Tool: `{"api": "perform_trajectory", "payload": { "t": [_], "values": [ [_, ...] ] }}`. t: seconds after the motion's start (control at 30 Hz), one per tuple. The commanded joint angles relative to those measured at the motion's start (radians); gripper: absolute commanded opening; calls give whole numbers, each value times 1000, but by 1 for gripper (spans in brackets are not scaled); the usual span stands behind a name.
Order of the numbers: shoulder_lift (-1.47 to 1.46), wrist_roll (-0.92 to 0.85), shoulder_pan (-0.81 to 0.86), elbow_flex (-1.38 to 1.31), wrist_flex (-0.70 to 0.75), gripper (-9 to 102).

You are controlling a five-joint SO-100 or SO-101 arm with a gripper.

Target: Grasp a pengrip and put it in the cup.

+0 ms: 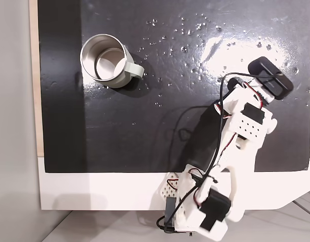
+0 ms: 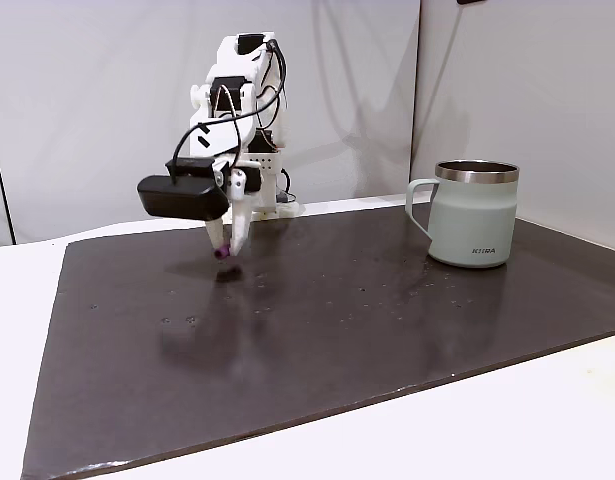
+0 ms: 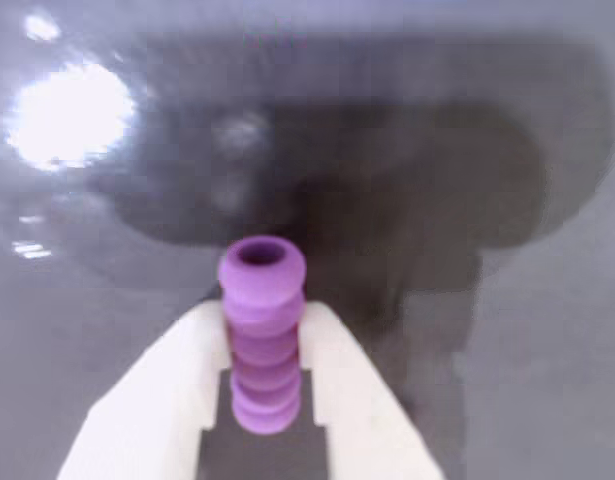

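Purple ribbed soft pengrip is sitting pinched between the two white fingers of the gripper, hollow end sticking out past the tips in the wrist view. In a fixed view the gripper is hanging just above the dark glossy surface. The pale grey-green steel cup with loop handle is standing upright, well apart, far across the surface.
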Motion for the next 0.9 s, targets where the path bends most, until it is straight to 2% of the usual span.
{"api": "perform_trajectory", "payload": {
  "t": [0.0,0.27,0.43,0.73,0.87],
  "values": [
    [98,109,-69,-126,83,0],
    [104,360,-272,-391,342,0],
    [153,499,-471,-405,479,0],
    [192,736,-888,-410,618,0],
    [129,839,-1028,-491,669,0]
  ]
}}
